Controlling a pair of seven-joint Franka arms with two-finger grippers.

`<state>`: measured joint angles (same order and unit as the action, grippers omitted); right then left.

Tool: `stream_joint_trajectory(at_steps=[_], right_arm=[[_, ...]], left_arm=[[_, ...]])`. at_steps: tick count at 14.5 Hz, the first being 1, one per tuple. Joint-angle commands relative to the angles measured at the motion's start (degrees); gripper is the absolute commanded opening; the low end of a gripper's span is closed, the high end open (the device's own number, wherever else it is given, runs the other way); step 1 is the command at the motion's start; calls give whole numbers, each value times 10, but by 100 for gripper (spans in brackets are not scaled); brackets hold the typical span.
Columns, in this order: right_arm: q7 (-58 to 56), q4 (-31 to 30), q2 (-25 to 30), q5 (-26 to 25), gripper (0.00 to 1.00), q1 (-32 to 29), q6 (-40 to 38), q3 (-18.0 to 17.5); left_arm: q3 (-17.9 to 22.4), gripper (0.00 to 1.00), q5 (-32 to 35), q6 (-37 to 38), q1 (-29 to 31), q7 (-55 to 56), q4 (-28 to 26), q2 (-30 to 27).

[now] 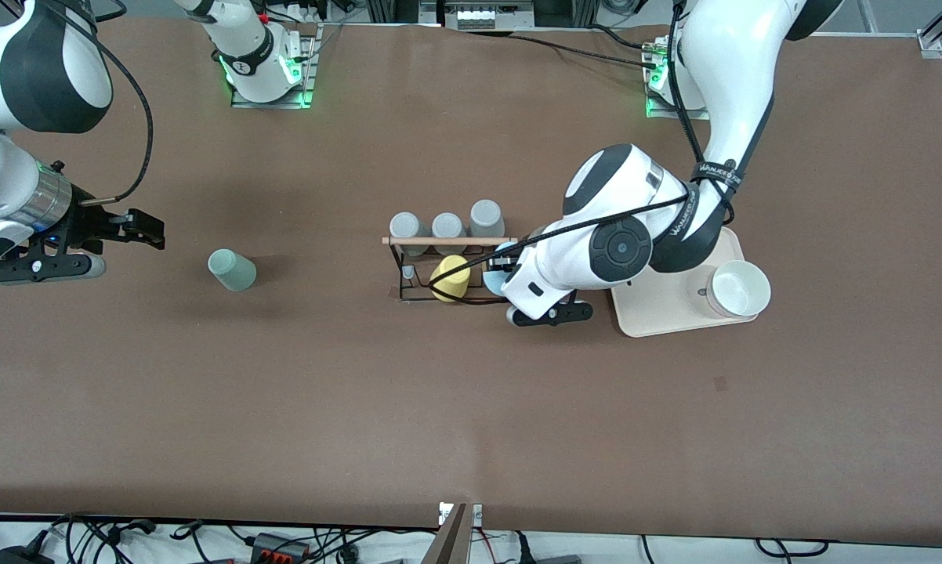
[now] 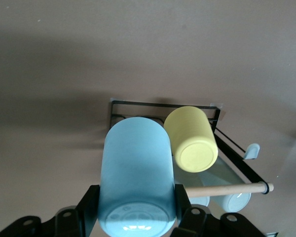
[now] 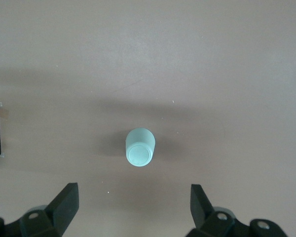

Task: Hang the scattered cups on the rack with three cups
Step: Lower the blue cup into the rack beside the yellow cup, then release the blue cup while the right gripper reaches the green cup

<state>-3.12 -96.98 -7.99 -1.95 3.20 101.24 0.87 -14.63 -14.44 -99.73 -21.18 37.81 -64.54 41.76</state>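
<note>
My left gripper (image 1: pixel 504 271) (image 2: pixel 136 206) is shut on the light blue cup (image 1: pixel 505 252) (image 2: pixel 135 168), gripping it near its base. The cup is held sideways at the rack (image 1: pixel 410 296) (image 2: pixel 138 103), beside a tilted yellow cup (image 1: pixel 449 280) (image 2: pixel 191 138) on the rack. The rack's wooden rod (image 1: pixel 447 240) (image 2: pixel 222 189) runs across its top. The pale mint-green cup (image 1: pixel 232 269) (image 3: pixel 140 147) stands upside down on the table toward the right arm's end. My right gripper (image 1: pixel 146 231) (image 3: pixel 134 197) hangs open beside it, apart from it, with nothing between its fingers.
Three grey cups (image 1: pixel 447 227) sit on the rack's row farther from the front camera. A cream tray (image 1: pixel 659 317) with a white bowl (image 1: pixel 740 288) lies toward the left arm's end, partly under the left arm. Brown tabletop surrounds the mint-green cup.
</note>
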Motion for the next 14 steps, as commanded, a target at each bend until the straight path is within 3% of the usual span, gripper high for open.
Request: stream_joint_trajectory(at_steps=[1,7,8,9,10,12,14], right_arm=[[12,-3,2,-6,100,0,6,-3],[12,-3,1,-5,100,-3,6,-3],[12,-3,1,-4,100,-5,6,-3],[12,-3,-2,-4,100,-5,5,-3],[12,-3,-2,-4,100,-5,6,-3],[12,-3,-2,-4,100,-5,5,-3],[12,-3,-3,-4,100,-5,5,-3]], left_arm=[[7,1,-13,-2,-11,7,20,18],[8,9,-1,-22,-24,1,15,37],[8,20,12,-23,-24,1,7,38],[8,56,21,-23,-21,-1,3,38],[9,98,47,-24,-23,-3,4,36],[6,100,120,-19,-20,0,10,24],[8,100,133,-16,-4,1,10,-5]])
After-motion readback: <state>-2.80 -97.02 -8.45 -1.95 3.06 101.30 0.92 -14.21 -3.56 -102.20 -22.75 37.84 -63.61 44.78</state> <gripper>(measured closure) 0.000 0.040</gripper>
